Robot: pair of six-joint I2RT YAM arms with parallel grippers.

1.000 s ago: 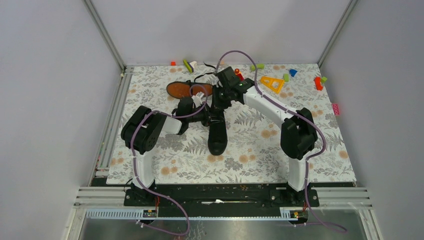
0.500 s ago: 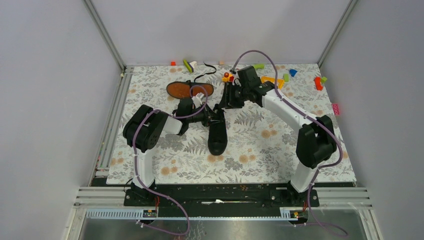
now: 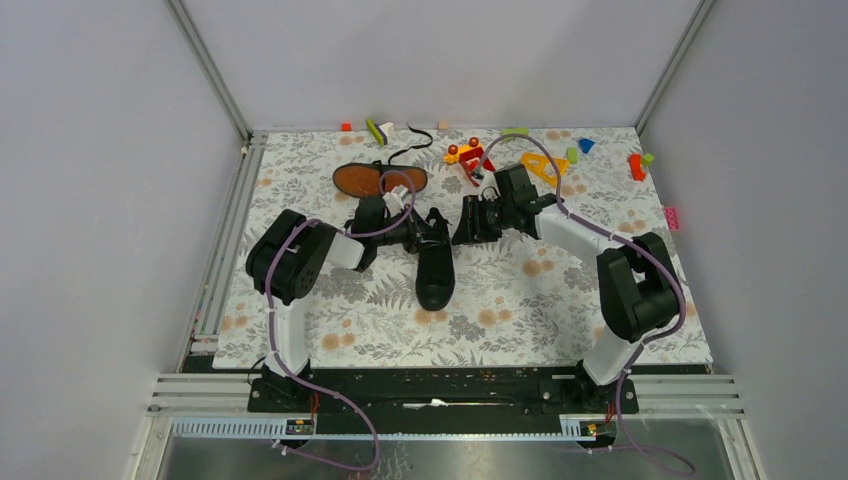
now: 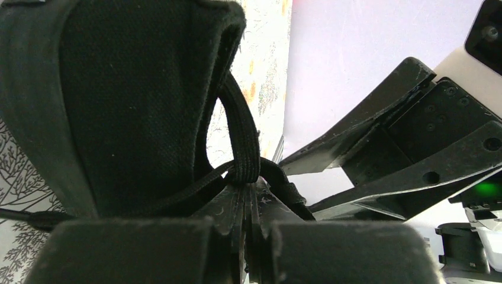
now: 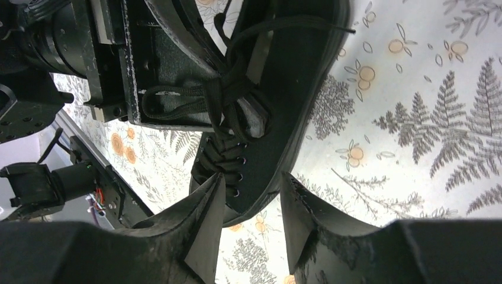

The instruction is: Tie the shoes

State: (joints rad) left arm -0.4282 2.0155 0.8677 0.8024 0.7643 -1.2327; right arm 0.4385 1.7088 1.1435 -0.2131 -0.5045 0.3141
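Left gripper (image 4: pixel 245 204): jaws together, clamped on a thin black lace (image 4: pixel 243 160) of the black low-top sneaker (image 3: pixel 435 272), pinched right at the shoe's opening. That sneaker sits mid-mat, lengthwise toward the arm bases, on the fern-and-flower patterned mat (image 3: pixel 560 300). Right gripper (image 3: pixel 464 222): fingers (image 5: pixel 204 228) apart, nothing between them, just beside the sneaker's right side and near the left gripper. It doesn't touch the mat. Second black sneaker (image 3: pixel 380 180) lies further back and left, flat orange-brown sole facing up, its lace trailing toward the far edge. Small colourful plastic toy blocks (image 3: pixel 545 165) lie scattered along the far edge.
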